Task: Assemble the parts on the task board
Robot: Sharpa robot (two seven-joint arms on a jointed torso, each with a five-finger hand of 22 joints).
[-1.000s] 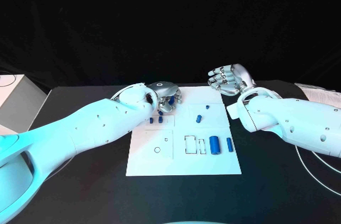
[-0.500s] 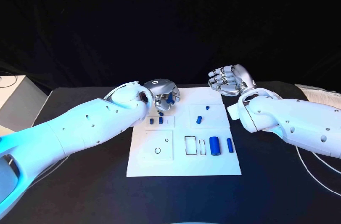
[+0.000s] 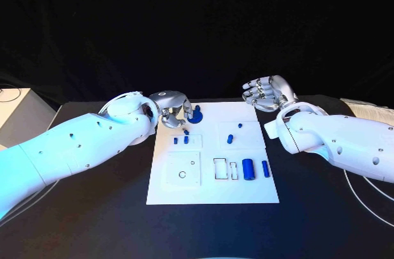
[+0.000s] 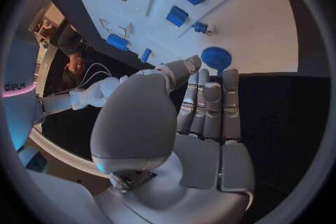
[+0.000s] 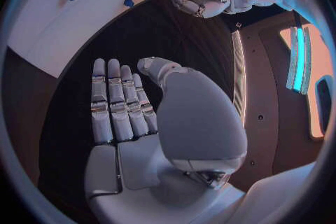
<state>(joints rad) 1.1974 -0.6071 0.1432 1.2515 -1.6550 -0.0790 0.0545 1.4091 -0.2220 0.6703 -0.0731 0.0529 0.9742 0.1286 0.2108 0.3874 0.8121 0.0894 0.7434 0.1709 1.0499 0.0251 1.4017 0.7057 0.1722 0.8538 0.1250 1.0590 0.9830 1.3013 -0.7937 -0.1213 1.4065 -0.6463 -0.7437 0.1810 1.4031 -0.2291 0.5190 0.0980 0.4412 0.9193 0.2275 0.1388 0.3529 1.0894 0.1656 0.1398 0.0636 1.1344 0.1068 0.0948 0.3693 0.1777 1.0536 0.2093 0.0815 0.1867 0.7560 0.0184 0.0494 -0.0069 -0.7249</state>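
The white task board [image 3: 212,185] is seen lying in the middle of the black desk [image 3: 98,213]. Small blue parts are spread on it: a large cylinder [image 3: 247,169], a slimmer one [image 3: 265,168] beside it, and a round ridged blue disc [image 3: 195,116] at the far left corner. The left hand [image 3: 170,112] is raised just beside that disc, its fingers [image 4: 210,103] extended together with nothing held. The right hand [image 3: 267,93] is lifted beyond the board's far right corner, fingers straight, nothing gripped.
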